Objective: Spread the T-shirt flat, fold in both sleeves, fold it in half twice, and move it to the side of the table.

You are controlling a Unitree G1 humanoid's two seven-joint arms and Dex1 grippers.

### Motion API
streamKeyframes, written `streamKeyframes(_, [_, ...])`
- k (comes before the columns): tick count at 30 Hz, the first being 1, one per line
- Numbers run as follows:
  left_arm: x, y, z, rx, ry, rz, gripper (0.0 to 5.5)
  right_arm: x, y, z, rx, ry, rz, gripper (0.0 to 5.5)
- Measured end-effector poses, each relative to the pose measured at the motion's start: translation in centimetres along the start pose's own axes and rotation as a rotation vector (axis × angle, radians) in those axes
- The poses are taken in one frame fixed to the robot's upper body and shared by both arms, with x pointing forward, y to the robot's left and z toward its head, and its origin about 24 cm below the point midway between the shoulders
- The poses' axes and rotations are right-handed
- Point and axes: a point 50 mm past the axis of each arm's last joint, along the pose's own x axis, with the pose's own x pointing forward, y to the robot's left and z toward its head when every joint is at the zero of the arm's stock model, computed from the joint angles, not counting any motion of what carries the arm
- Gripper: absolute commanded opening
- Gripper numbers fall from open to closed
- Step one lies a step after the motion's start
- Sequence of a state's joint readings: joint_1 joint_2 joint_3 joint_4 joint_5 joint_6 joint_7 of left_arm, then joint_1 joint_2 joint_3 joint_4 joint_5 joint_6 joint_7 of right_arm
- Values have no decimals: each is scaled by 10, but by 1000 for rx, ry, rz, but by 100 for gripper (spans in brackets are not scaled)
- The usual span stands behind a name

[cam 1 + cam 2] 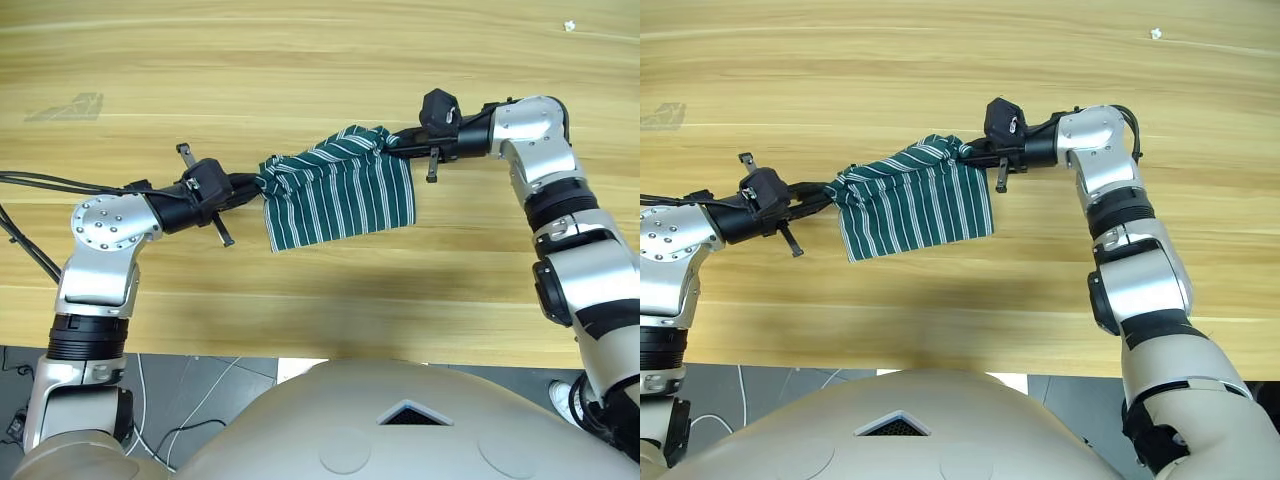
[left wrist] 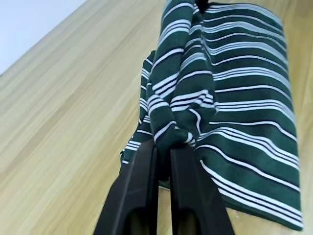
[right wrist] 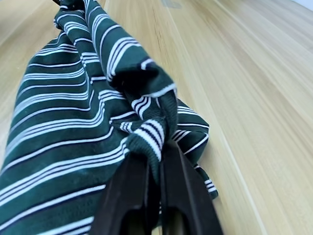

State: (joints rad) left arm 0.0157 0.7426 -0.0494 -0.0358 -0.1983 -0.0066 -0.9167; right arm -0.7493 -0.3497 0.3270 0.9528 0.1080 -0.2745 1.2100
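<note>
Wooden table (image 1: 300, 60) under you: the green striped T-shirt (image 1: 340, 195) stretches across frame centre, left gripper (image 1: 258, 185) and right gripper (image 1: 392, 142) each clamped on 1 end.

My two head eyes look forward and down over my arms onto the counter (image 1: 300, 60), both catching the same stretch, with the T-shirt (image 1: 340, 200) mid-frame. Each wrist camera sits just behind its own pair, my left fingers (image 2: 139, 196) and right fingers (image 3: 183, 196), close up on the striped cloth, facing along the counter.
</note>
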Motion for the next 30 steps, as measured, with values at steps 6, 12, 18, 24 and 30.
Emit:
streamKeyframes(6, [1,10,-9,-51,13,106,128,-4,-7,-2,9,-36,-108,188])
streamKeyframes(12, [6,26,-14,-101,-1,254,228,-8,-10,-2,6,-52,-155,301])
streamKeyframes(18, [10,32,-32,-126,40,476,337,6,-2,4,-38,-146,-162,408])
streamKeyframes(24, [-30,71,8,-145,-221,1068,379,68,31,41,-315,-244,-105,408])
streamKeyframes(30, [-20,47,41,-181,-409,1090,379,112,37,28,-650,90,-146,408])
